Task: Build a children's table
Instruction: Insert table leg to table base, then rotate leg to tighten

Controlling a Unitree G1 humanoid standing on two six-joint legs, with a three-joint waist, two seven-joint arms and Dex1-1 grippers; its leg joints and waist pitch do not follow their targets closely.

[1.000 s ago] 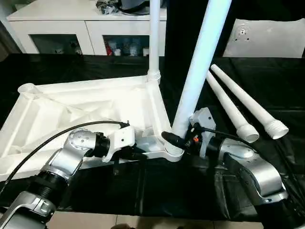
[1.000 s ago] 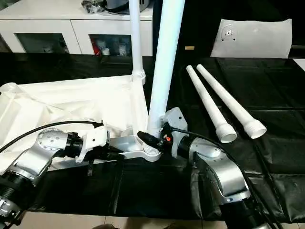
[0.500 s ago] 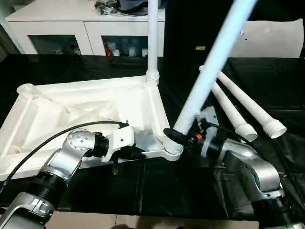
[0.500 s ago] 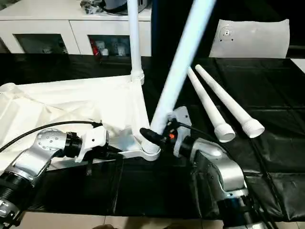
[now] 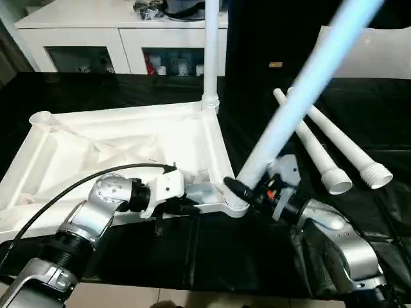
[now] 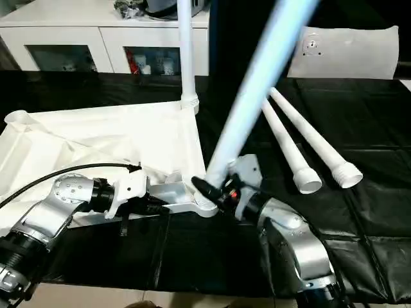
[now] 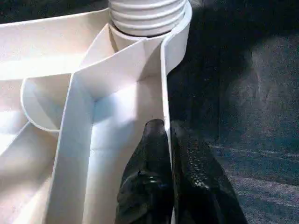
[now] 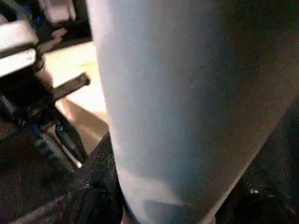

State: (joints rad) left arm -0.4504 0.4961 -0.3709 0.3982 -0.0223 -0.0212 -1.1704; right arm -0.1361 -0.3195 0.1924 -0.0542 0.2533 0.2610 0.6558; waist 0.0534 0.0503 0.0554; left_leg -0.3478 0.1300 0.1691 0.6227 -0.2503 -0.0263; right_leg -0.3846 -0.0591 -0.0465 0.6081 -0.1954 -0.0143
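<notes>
The white tabletop (image 5: 115, 138) lies ribbed side up on the black cloth. One white leg (image 5: 210, 51) stands upright in its far right corner socket. A second leg (image 5: 302, 90) leans steeply to the right, its threaded end at the near right corner socket (image 5: 234, 204). My right gripper (image 5: 247, 186) is shut on this leg just above the socket, and the leg (image 8: 187, 93) sits between its fingers. My left gripper (image 7: 167, 128) is shut on the tabletop's near rim wall (image 7: 164, 84), close to that socket. Two loose legs (image 5: 308, 141) (image 5: 350, 151) lie on the cloth to the right.
A white cabinet (image 5: 115, 38) with glass doors stands behind the cloth. A flat white board (image 6: 350, 51) leans at the back right. A black cable (image 5: 64, 192) arcs over my left forearm. The black cloth (image 5: 212, 250) covers the work table around the tabletop.
The held leg has swung from nearly upright to leaning far right, pivoting at the near corner socket, and my right gripper turned with it. My left gripper kept its hold.
</notes>
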